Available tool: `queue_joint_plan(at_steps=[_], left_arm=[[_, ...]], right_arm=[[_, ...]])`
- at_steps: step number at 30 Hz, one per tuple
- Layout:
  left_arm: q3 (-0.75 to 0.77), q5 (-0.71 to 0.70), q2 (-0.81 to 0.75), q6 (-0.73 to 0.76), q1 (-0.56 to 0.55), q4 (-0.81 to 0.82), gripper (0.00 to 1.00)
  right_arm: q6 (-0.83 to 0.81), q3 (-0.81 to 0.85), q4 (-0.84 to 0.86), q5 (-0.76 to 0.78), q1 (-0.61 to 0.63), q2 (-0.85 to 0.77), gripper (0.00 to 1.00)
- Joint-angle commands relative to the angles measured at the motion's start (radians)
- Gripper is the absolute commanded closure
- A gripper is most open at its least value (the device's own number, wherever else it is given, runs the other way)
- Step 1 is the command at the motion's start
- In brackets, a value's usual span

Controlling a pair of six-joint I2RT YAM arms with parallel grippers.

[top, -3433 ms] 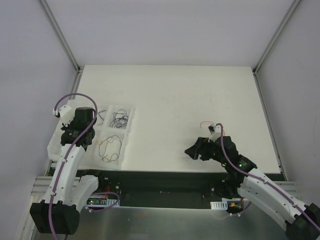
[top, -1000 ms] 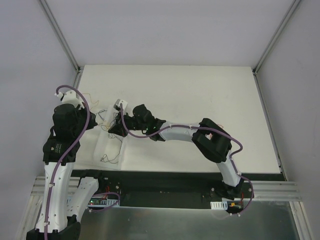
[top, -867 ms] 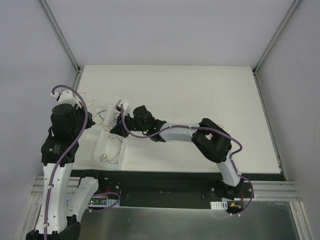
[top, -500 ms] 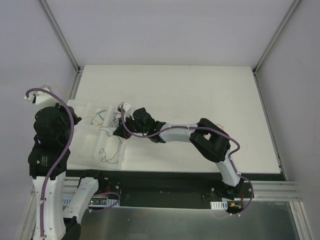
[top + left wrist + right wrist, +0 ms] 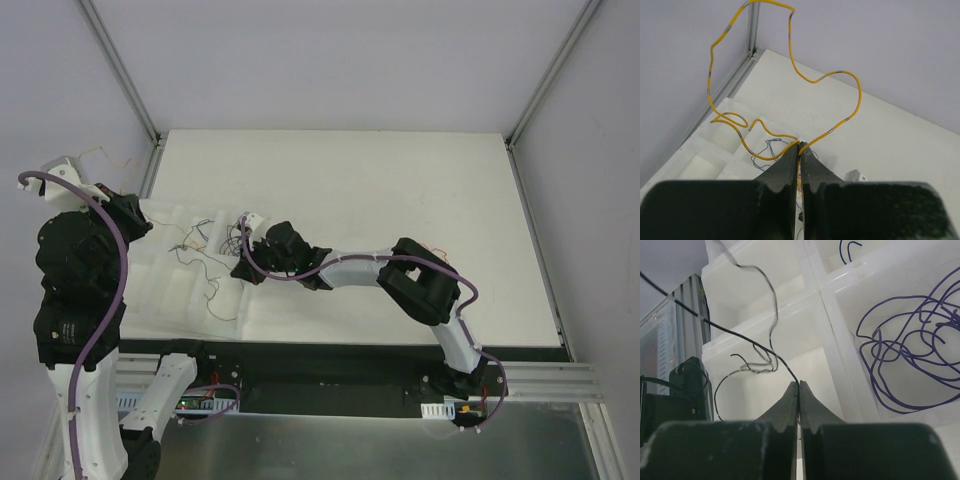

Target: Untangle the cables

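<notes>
Pulling two strands apart over the sorting tray

The left tool (image 5: 800,150), pinched shut on a yellow wire (image 5: 859,95), hangs high by the left wall. The right tool (image 5: 799,385) is clamped on a black wire (image 5: 775,297) just above the tray (image 5: 160,290), beside the purple wires (image 5: 910,350) in their compartment. It looks mid-separation, and the yellow next needs drawing clear. The wall crowds the left arm, but the tabletop (image 5: 400,190) offers room rightward.
</notes>
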Motion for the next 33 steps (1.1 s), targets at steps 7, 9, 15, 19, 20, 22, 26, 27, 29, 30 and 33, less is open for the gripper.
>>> queue_joint_plan(at_steps=[7,9,15,19,20,22,26,27,29,30,33], left_arm=[[0.176,0.077,0.054,-0.006,-0.008,0.095,1.00],[0.201,0.070,0.059,0.007,-0.006,0.100,1.00],[0.325,0.036,0.086,0.043,-0.008,0.103,1.00],[0.406,0.037,0.102,0.049,-0.006,0.103,1.00],[0.416,0.045,0.103,0.043,-0.008,0.103,1.00],[0.404,0.083,0.100,0.012,-0.008,0.103,1.00],[0.284,0.163,0.073,-0.045,-0.008,0.103,1.00],[0.238,0.172,0.062,-0.058,-0.008,0.103,1.00],[0.164,0.186,0.042,-0.058,-0.008,0.101,1.00],[0.128,0.188,0.028,-0.060,-0.006,0.101,1.00],[0.051,0.194,-0.009,-0.045,-0.006,0.101,1.00]], right_arm=[[-0.025,-0.020,0.005,0.041,0.003,-0.027,1.00],[-0.025,-0.026,0.005,0.051,0.003,-0.030,1.00],[-0.023,-0.040,0.007,0.078,0.000,-0.027,1.00],[-0.019,-0.044,0.008,0.089,-0.003,-0.017,1.00],[-0.023,-0.047,0.008,0.083,-0.003,-0.021,1.00],[-0.031,-0.047,0.001,0.071,-0.003,-0.039,1.00],[-0.042,-0.025,-0.037,0.012,-0.003,-0.121,1.00],[-0.040,-0.027,-0.039,0.000,-0.002,-0.145,0.98],[-0.043,-0.040,-0.039,-0.027,-0.003,-0.190,0.86],[-0.043,-0.050,-0.041,-0.035,-0.003,-0.211,0.77],[-0.066,-0.044,-0.097,-0.051,-0.015,-0.254,0.56]])
